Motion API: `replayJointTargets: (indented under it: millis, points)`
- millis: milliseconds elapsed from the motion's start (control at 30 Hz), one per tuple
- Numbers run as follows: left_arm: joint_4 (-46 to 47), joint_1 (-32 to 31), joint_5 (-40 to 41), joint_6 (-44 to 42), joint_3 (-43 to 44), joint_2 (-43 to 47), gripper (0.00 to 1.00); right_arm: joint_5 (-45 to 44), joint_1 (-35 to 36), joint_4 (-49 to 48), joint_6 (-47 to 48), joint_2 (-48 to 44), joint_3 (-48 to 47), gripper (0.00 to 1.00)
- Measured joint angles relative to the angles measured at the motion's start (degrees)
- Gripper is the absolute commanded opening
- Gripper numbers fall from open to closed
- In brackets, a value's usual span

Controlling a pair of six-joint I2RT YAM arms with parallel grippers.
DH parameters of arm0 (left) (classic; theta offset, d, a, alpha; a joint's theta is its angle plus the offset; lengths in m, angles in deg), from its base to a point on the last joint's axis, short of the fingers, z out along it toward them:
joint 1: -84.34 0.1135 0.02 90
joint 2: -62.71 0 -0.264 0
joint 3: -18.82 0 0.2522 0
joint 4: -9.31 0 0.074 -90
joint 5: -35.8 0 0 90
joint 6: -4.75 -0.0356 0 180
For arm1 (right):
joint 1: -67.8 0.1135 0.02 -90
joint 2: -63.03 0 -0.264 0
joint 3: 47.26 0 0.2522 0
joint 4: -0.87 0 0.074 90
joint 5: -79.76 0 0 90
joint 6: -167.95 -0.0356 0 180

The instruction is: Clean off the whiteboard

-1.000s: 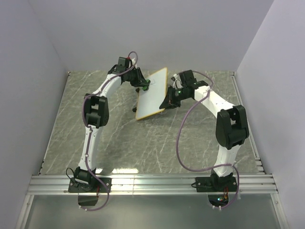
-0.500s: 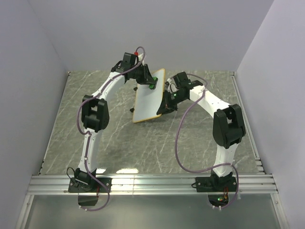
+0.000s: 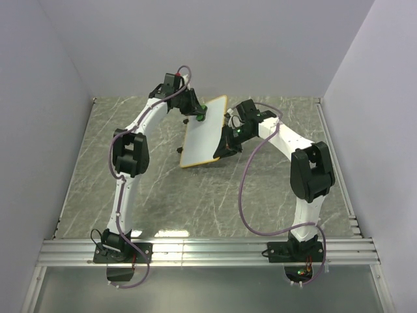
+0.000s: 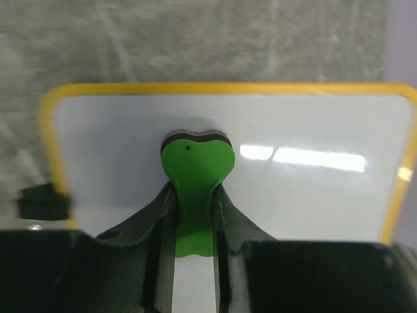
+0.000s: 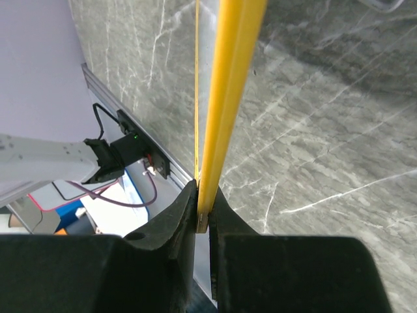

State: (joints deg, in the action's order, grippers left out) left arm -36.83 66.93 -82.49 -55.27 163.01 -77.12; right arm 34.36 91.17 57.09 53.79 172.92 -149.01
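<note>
Two-handed wiping is underway: right gripper [image 5: 203, 199] clamps the whiteboard's [image 3: 203, 135] edge, tilted up near the table's [image 3: 163, 202] far edge; left gripper [image 4: 194, 195] pinches the eraser [image 4: 194, 160] against its face. Next: sweep sideways, keeping pressure.

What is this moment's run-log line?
left hand: shut on green bow-shaped eraser | right hand: shut on yellow-framed white whiteboard edge | surface: no marks visible
</note>
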Motion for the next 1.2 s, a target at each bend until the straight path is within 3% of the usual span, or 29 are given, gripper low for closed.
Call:
replayJointTargets:
  millis: [267, 700, 1200]
  points:
    - [-0.59, 4.83, 2.32, -0.5, 0.76, -5.2, 0.0, 1.03, 0.0, -0.42, -0.22, -0.33, 0.5, 0.0]
    - [0.46, 4.57, 1.81, -0.07, -2.1, -2.43, 0.0, 0.68, 0.66, 2.69, 0.48, 0.66, -1.9, 0.0]
    - [2.62, -7.17, 0.5, 2.84, -7.61, 9.22, 0.0, 1.62, 0.76, 6.56, 0.52, 3.98, -5.2, 0.0]
